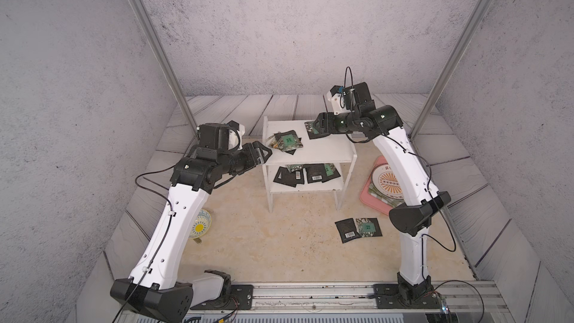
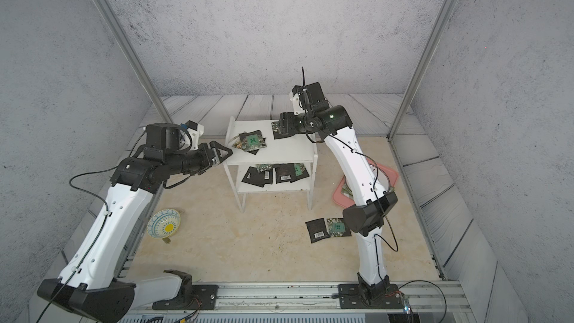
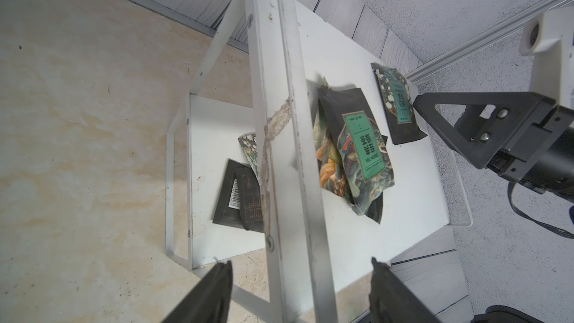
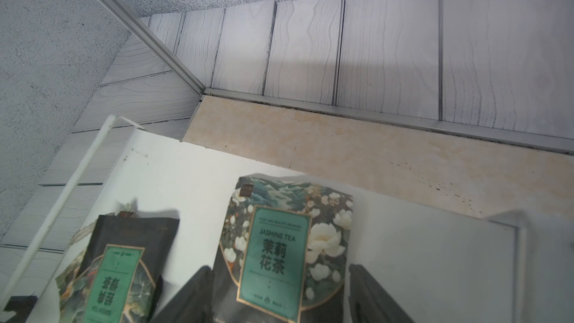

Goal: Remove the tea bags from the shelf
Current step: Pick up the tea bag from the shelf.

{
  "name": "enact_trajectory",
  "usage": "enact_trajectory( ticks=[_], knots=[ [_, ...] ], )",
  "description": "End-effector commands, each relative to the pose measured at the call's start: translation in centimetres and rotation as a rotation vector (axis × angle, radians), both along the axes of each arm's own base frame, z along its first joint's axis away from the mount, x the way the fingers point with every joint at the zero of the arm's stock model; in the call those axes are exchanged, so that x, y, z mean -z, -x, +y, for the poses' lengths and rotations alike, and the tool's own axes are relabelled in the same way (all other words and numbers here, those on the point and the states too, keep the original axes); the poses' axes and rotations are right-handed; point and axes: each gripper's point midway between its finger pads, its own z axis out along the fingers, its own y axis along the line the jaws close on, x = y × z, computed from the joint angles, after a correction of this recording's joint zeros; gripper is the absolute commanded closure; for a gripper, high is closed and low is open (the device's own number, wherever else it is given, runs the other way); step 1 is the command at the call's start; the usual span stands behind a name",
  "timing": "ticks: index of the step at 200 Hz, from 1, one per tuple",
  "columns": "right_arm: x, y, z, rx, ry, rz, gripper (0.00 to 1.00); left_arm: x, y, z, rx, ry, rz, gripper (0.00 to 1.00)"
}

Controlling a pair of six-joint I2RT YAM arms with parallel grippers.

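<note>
So, early days: two tea bags (image 1: 358,231) lie on the surface (image 1: 279,250), most sit on the shelf (image 1: 323,150); both arms' jaws spread, pinching nothing.

A beige marbled tabletop (image 1: 279,243) fills the floor of the booth in both top views; grey wood-grain planks (image 1: 217,107) border it at the back and sides; speckled grey walls (image 1: 279,26) rise behind, with slanting aluminium posts (image 1: 155,45) at the corners; on the right side lies a pink tray (image 1: 369,195), partly hidden, carrying a round plate (image 1: 386,181) with an orange sunburst print over a green checkered cloth (image 2: 346,192); on the left, nearer the front, sits a small patterned bowl (image 2: 164,223) with a yellow centre.
</note>
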Motion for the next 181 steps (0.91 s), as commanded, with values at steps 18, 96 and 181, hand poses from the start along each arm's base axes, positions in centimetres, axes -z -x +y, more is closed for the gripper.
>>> enact_trajectory(
  ticks=[18,96,181],
  knots=[
    [4.3,-0.8,-0.5,0.017,0.131,0.062,0.31,-0.3,0.1,-0.1,0.004,0.005,-0.025,0.26],
    [9.0,0.6,-0.8,-0.011,0.410,0.074,0.39,0.2,0.0,-0.1,0.000,0.009,-0.019,0.26],
    [9.5,1.9,-0.5,-0.018,0.373,0.101,0.60,0.5,-0.2,-0.3,0.000,0.022,-0.008,0.26]
  ],
)
